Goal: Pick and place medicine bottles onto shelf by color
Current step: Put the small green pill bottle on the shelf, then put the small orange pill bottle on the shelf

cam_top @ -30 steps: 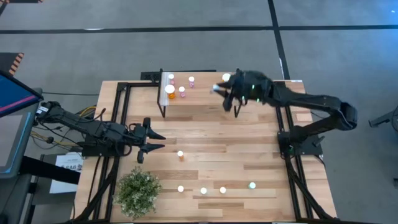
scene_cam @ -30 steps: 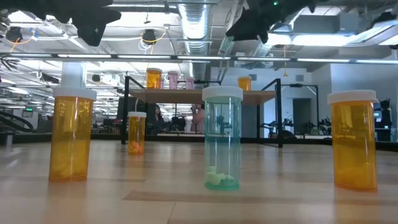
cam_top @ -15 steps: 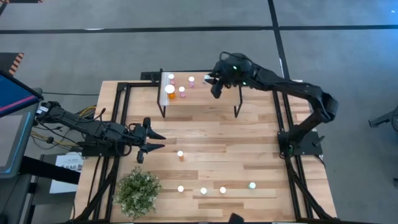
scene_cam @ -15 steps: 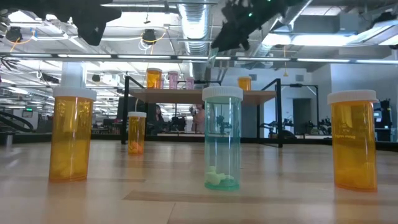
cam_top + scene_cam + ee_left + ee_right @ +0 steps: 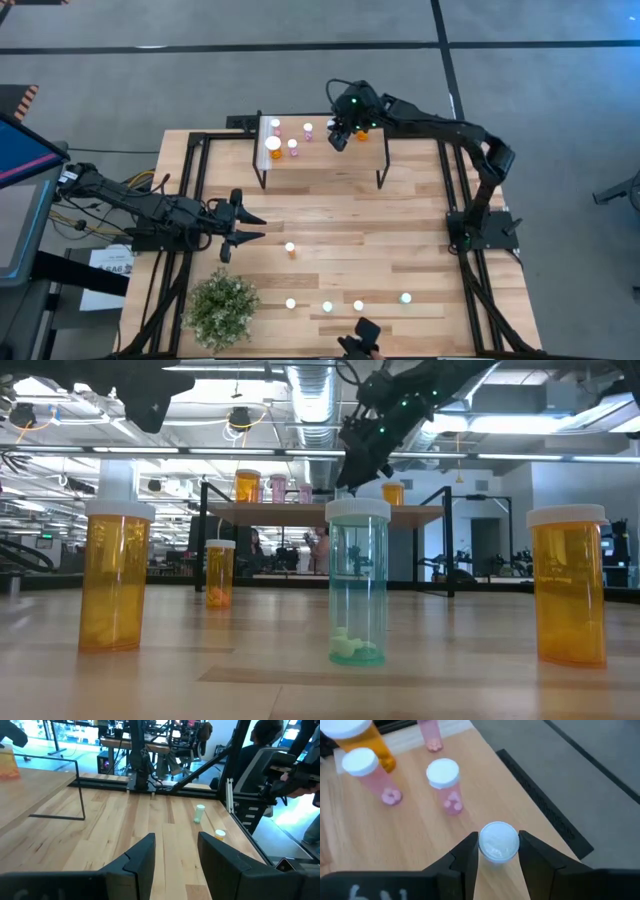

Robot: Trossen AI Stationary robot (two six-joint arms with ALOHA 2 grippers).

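Observation:
My right gripper (image 5: 338, 133) hangs over the far side of the shelf (image 5: 320, 160) and is shut on a white-capped bottle (image 5: 498, 840); the cap hides the body, so its colour does not show. On the shelf's light wood top stand a larger orange bottle (image 5: 273, 148), three pink bottles (image 5: 445, 785) and a small orange one (image 5: 393, 492). Several more bottles stand on the table near its near edge, among them a teal one (image 5: 357, 585). My left gripper (image 5: 250, 228) waits open over the table's left part. My right gripper pinches the bottle by its white cap (image 5: 492, 845), one finger (image 5: 467, 852) on each side, coming from above and pointing down. The bottle sits upright in the hold. Whether its base stands on the shelf or hangs clear, I cannot tell.
A green potted plant (image 5: 220, 308) stands at the table's near left corner. Black frame rails (image 5: 195, 190) run along both sides of the table. A dark object (image 5: 360, 340) shows past the near edge. A person (image 5: 262, 740) is in the room beyond the table.
My right gripper, shut on the bottle, has travelled toward the table's left and far edge, from over the shelf's right end to over its far middle, beside the pink bottles. The dark object has come into view at the near edge.

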